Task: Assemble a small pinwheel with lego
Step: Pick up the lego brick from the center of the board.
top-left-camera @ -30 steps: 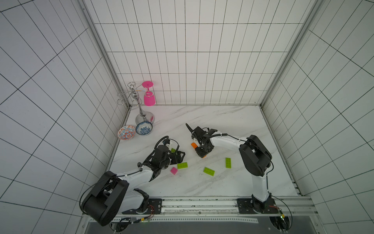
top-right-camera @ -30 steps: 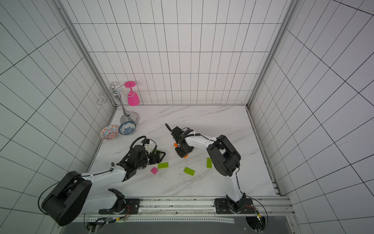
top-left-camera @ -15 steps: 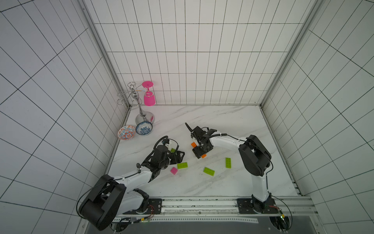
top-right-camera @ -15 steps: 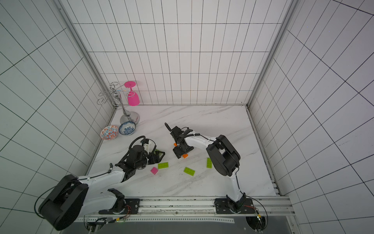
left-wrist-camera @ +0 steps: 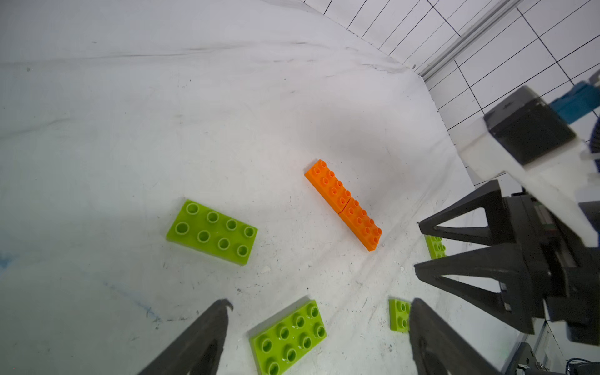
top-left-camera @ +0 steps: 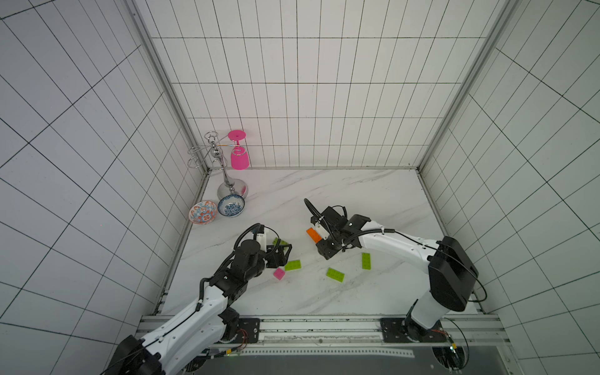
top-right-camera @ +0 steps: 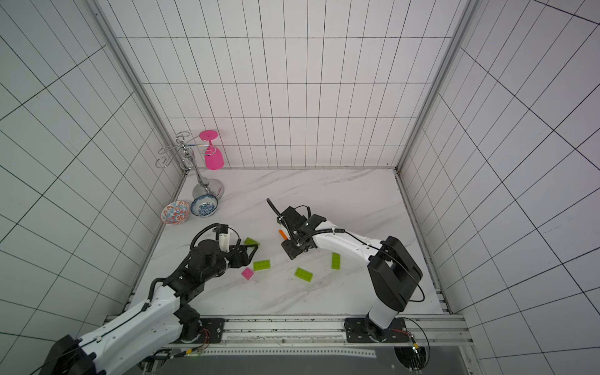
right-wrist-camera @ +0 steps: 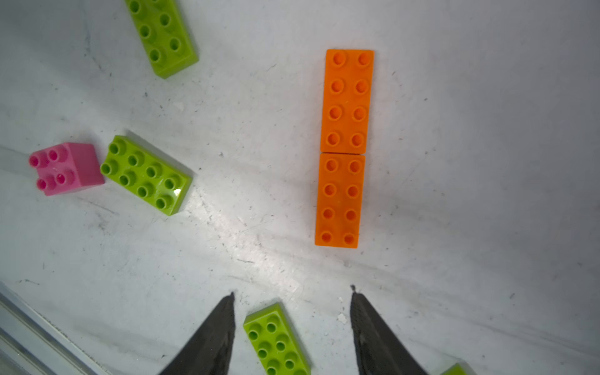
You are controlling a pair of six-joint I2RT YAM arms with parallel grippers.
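No pinwheel is built; the lego lies loose on the marble table [top-left-camera: 324, 194]. Two orange bricks [right-wrist-camera: 344, 149] lie end to end as a bar [left-wrist-camera: 344, 204], partly hidden under my right arm in both top views [top-left-camera: 312, 234] [top-right-camera: 282, 233]. My right gripper [right-wrist-camera: 292, 292] [top-left-camera: 324, 253] is open and holds nothing, with a lime brick [right-wrist-camera: 276, 337] flat on the table beneath its gap. A pink brick [right-wrist-camera: 65, 168] [top-left-camera: 279, 273] sits beside another lime brick [right-wrist-camera: 146, 175] [top-left-camera: 292, 265]. My left gripper [left-wrist-camera: 319, 302] [top-left-camera: 285, 255] is open above a lime brick [left-wrist-camera: 289, 336].
More lime bricks lie at the front right [top-left-camera: 335, 274] [top-left-camera: 366, 260] and by my left gripper [top-left-camera: 279, 241]. Two patterned bowls [top-left-camera: 203, 212] [top-left-camera: 231, 205] and a metal rack [top-left-camera: 224, 168] with a hanging pink goblet [top-left-camera: 239, 157] stand at the back left. Tiled walls enclose the table.
My right gripper has shifted slightly and now covers the bar's near end in the top views. The left arm has stretched out, its elbow now further to the front left.
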